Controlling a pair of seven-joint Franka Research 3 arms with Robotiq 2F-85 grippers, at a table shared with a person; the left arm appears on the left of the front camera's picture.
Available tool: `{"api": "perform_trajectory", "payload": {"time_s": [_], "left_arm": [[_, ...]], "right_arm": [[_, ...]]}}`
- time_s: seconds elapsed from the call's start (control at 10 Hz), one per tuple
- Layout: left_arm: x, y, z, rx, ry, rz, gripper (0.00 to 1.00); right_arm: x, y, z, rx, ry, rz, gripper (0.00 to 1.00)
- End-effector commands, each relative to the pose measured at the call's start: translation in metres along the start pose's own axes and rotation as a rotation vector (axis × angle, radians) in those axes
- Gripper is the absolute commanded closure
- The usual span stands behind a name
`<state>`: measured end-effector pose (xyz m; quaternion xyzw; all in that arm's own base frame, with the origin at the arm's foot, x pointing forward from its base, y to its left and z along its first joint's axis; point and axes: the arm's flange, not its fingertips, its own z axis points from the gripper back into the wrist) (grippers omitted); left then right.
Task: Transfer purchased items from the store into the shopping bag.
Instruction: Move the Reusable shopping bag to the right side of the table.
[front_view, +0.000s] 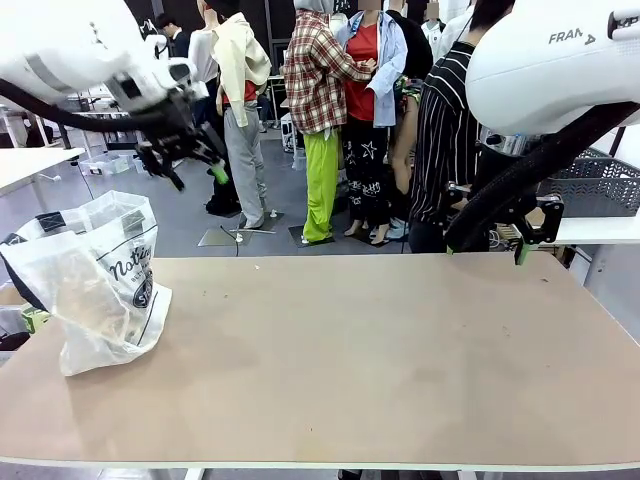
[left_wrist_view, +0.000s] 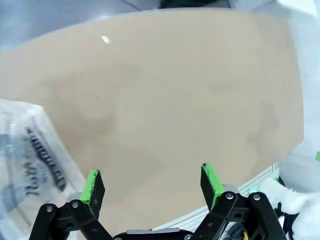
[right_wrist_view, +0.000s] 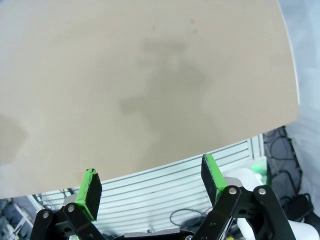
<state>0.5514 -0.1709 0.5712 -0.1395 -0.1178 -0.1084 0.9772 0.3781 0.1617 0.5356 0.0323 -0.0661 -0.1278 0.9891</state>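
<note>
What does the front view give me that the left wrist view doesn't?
Front only: the whole shopping bag standing at the table's left end, both arms raised, the right end effector, people beyond the far edge. Left wrist only: its own left end effector close up, open and empty. Both share the bare table and the bag's lettering.

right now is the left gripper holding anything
No, in the left wrist view the left gripper stands open with bare table showing between its green pads.
</note>
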Motion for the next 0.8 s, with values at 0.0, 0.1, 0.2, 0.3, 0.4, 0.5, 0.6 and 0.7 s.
{"api": "perform_trajectory", "payload": {"time_s": [0.0,0.1,0.2,0.3,0.4,0.5,0.6,0.7], "left_arm": [[-0.003,-0.009,-0.03,-0.05,0.046,-0.097,0.0],[0.0,-0.02,-0.045,-0.043,0.066,-0.116,0.0],[0.001,-0.027,-0.054,-0.058,0.095,-0.14,0.0],[0.001,-0.031,-0.064,-0.079,0.118,-0.154,0.0],[0.001,-0.033,-0.073,-0.095,0.132,-0.15,0.0],[0.001,-0.03,-0.08,-0.05,0.157,-0.129,0.0],[-0.006,-0.036,-0.077,-0.05,0.121,-0.136,0.0],[-0.006,-0.036,-0.077,-0.05,0.121,-0.136,0.0]], "right_arm": [[0.001,-0.002,-0.001,-0.006,0.002,0.012,0.0],[0.001,-0.002,-0.001,-0.006,0.002,0.012,0.0],[0.001,-0.002,-0.001,-0.006,0.002,0.012,0.0],[0.001,-0.002,-0.001,-0.006,0.002,0.012,0.0],[0.001,-0.002,-0.001,-0.006,0.002,0.012,0.0],[0.001,-0.002,-0.001,-0.006,0.002,0.012,0.0],[0.001,-0.002,-0.001,-0.006,0.002,0.012,0.0],[0.001,-0.002,-0.001,-0.006,0.002,0.012,0.0]]}}
